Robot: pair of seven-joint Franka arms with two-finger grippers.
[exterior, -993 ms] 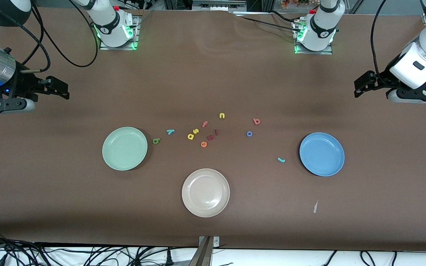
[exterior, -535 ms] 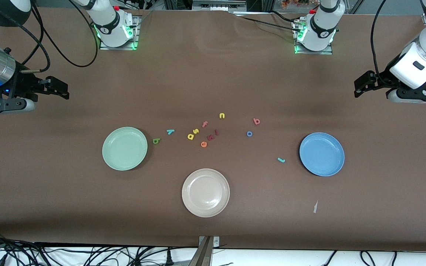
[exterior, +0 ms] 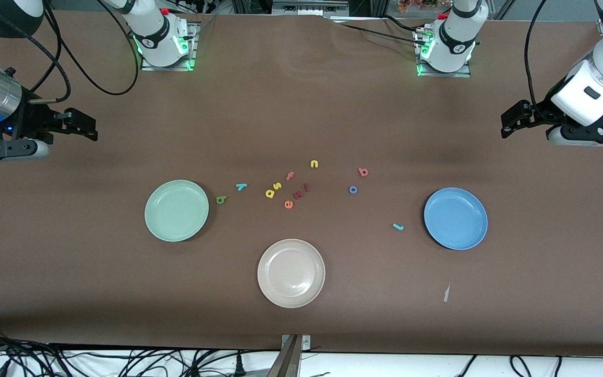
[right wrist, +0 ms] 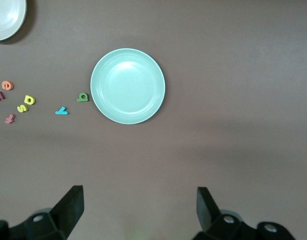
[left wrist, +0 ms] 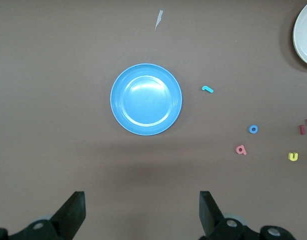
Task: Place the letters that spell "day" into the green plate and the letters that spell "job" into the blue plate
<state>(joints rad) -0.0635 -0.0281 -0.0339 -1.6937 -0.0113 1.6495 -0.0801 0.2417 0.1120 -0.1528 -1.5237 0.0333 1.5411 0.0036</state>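
Both arms are waiting wide of the work. The right gripper [exterior: 79, 125] and left gripper [exterior: 513, 123] are hanging fully open, empty. The green plate [exterior: 176, 210] and blue plate [exterior: 455, 218] are lying empty, flanking the scattered letters: d [exterior: 221, 199], y [exterior: 241, 186] and a [exterior: 270, 193] nearest green; b [exterior: 363, 172], o [exterior: 353, 189] and j [exterior: 398, 226] nearest blue.

We saw the table [exterior: 301, 104] evenly and brightly lit from overhead, its brown cloth showing soft darker bands across the middle. Small glare patches sat on the beige plate [exterior: 291, 273], the blue plate [left wrist: 146, 99] and the green plate [right wrist: 127, 85]. Each plate cast a thin, soft shadow along its rim. Green lamps glowed at both arm bases. In both wrist views a faint broad shadow lay on the cloth. All views were sharp, with no blur we could see.
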